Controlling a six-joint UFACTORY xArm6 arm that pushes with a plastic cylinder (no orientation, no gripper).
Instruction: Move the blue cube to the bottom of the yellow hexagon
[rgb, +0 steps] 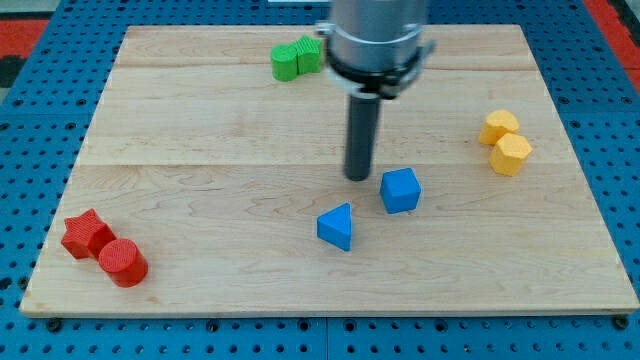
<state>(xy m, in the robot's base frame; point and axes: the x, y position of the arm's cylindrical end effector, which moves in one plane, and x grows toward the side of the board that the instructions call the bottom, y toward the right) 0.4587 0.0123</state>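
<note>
The blue cube (400, 190) lies a little right of the board's middle. My tip (358, 177) stands just to the cube's left and slightly above it in the view, very close to it; I cannot tell if they touch. The yellow hexagon (511, 154) lies near the view's right edge of the board, with a second yellow block (499, 127) touching it from above. The cube is well left of and below the hexagon.
A blue triangular block (337, 226) lies below-left of the cube. Two green blocks (297, 58) sit at the view's top, just left of the arm. A red star (86, 233) and a red cylinder (123, 263) sit at the bottom left. The wooden board (200, 130) lies on a blue pegboard.
</note>
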